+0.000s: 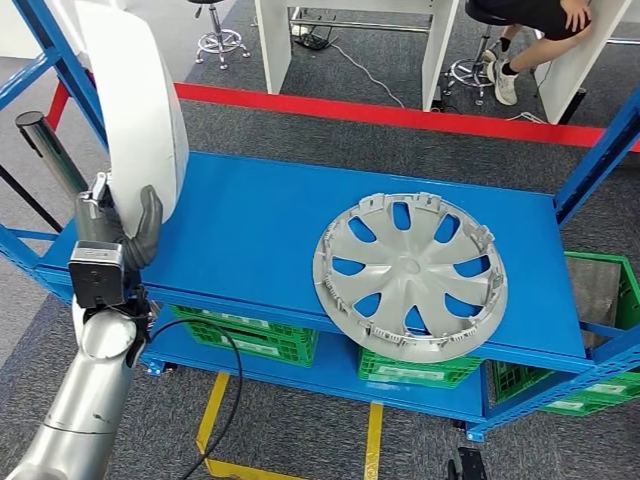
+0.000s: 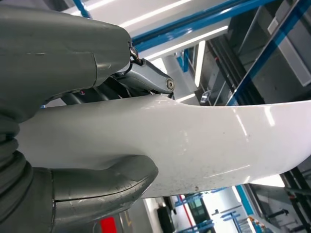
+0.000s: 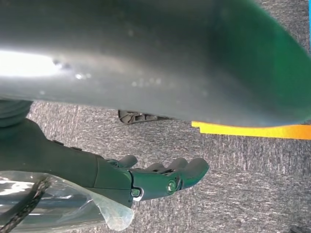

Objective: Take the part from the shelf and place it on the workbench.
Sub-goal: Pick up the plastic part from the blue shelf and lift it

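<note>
Already the white curved part [image 1: 136,110] is gripped between thumb and fingers of the left hand [image 1: 124,235], lifted above the blue shelf's [image 1: 249,230] left end; carrying to the workbench is judged next. The right hand [image 3: 161,177] hangs empty, fingers loosely extended

At frame left, the left hand [image 1: 124,235] holds a curved panel [image 1: 140,110] upright; the wheel cover [image 1: 410,275] lies centre-right on the shelf [image 1: 249,230].
</note>
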### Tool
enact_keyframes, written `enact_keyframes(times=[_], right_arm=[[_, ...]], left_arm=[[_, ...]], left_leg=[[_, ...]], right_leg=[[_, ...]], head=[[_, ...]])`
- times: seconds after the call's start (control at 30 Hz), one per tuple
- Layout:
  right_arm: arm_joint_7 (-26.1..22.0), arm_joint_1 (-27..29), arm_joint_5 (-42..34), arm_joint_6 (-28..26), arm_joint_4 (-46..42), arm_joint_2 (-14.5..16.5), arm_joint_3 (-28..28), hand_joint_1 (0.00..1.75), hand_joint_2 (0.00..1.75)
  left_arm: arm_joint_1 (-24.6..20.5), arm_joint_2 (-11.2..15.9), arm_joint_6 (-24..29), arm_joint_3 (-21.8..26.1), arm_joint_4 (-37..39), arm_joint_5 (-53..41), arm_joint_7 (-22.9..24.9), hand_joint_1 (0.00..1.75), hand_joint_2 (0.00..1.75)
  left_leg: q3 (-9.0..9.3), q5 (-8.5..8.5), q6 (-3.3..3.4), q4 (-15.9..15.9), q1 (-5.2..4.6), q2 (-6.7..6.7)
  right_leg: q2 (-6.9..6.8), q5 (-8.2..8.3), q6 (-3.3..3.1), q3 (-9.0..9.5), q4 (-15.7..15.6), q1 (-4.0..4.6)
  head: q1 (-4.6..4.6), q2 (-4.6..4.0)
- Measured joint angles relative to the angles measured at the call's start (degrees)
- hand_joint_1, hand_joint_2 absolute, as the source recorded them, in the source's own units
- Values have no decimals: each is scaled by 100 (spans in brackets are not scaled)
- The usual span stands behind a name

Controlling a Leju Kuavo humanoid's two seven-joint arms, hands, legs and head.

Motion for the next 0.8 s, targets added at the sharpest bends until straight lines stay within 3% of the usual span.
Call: enact_keyframes(times=[0.5,0.67,0.73,0.8], right_arm=[[-90,69,-28,-21,0,0,101,0,0],[-91,74,-33,-27,0,-2,137,0,0],[-93,73,-34,-33,0,-5,140,0,0],[-96,78,-35,-37,0,-10,143,0,0]], left_arm=[[117,16,-347,17,134,175,35,175,175],[122,18,-378,27,158,195,64,175,175],[120,15,-386,28,162,197,64,175,175],[130,15,-392,29,175,198,64,175,175]], left_leg=[[-13,-10,15,31,-21,-1],[-20,53,107,-4,-21,6],[-27,125,170,-88,11,22],[-68,165,201,-110,22,31]], right_leg=[[0,16,27,-1,-14,-17],[2,38,108,-17,-21,-31],[1,-166,131,-144,210,-18],[0,-550,143,-446,880,-13]], head=[[-2,0],[-2,0],[6,0],[9,0]])
